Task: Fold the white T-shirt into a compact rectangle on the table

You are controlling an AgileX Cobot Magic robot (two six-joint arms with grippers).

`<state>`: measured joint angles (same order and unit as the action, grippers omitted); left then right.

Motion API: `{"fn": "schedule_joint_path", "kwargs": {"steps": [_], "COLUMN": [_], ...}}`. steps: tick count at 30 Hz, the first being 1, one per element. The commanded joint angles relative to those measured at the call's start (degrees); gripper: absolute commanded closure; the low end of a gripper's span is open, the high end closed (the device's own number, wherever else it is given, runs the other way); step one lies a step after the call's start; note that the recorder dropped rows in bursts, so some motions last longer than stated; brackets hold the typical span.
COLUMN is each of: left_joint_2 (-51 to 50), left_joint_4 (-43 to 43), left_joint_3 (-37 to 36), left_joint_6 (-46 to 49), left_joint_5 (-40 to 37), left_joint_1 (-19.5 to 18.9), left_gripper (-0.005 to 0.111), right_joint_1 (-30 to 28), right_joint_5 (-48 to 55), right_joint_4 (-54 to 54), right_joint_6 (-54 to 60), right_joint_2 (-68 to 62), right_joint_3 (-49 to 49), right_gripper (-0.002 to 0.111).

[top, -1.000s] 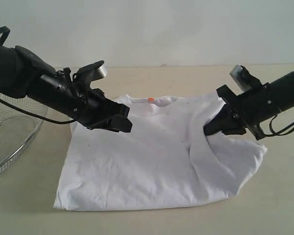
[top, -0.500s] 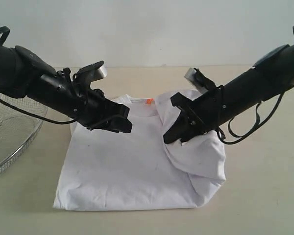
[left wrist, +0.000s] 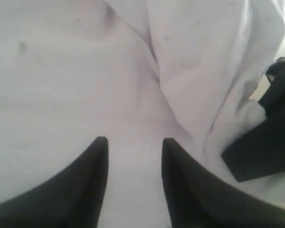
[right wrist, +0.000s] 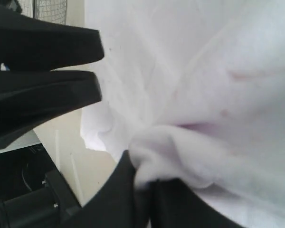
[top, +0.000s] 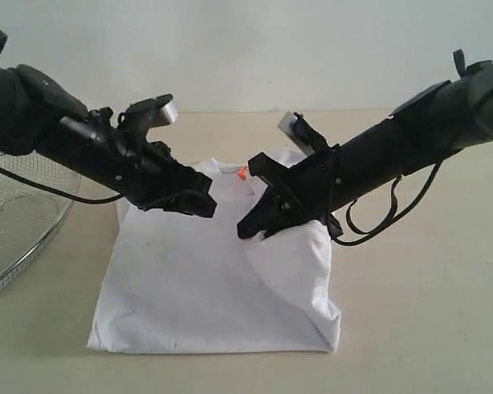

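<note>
The white T-shirt (top: 189, 287) lies on the table (top: 419, 312) with its orange collar tag (top: 242, 173) at the far edge. Its right side is lifted and drawn over toward the middle. My right gripper (top: 248, 226) is shut on a bunched fold of that fabric; the right wrist view shows the pinch (right wrist: 145, 173) with the shirt (right wrist: 204, 71) draped from it. My left gripper (top: 204, 203) hovers just above the shirt's upper left part. It stands open (left wrist: 133, 145), and between its fingers only the shirt (left wrist: 85, 71) lying below shows.
A round wire-mesh basket (top: 16, 238) sits at the table's left edge. The two grippers are close together over the shirt's upper middle; the right gripper (left wrist: 263, 142) shows at the edge of the left wrist view. Bare tabletop lies right of and in front of the shirt.
My right gripper has carried the shirt's right side leftward across the body, so the spread shirt is now narrower. The left arm has barely shifted and stays open.
</note>
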<state>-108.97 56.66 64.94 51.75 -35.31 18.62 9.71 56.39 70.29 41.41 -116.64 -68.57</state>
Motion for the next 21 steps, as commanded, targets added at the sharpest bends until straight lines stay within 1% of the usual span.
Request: {"fn": "schedule_joint_path", "kwargs": {"steps": [1,5,11,17,21], "left_joint_2": [5.2,9.1,15.2,21.2,23.7], "left_joint_4": [-7.0,-10.7,-16.4,-24.2,-26.3], "left_joint_3": [0.4,0.4,0.4,0.4,0.4], "left_joint_6": [-6.0,-8.4,-13.1,-19.0,-20.7], "left_joint_5": [1.2,-0.1,-3.1,-3.2,-3.7], "left_joint_1": [0.3,0.3,-0.9,-0.9,-0.9], "left_gripper": [0.07,0.07,0.07,0.07,0.07], "right_joint_1": [0.1,0.1,0.5,2.8,3.9], "right_joint_5": [1.0,1.1,2.3,1.4,0.9], "right_joint_4": [2.8,3.2,6.6,7.2,8.0], "right_joint_6": [1.6,2.0,4.0,4.6,4.6], "right_joint_2": [0.7,0.7,0.7,0.7,0.7], "right_joint_3": [-0.2,-0.2,-0.2,-0.3,-1.6], "right_gripper": [0.108,0.108,0.108,0.108,0.108]}}
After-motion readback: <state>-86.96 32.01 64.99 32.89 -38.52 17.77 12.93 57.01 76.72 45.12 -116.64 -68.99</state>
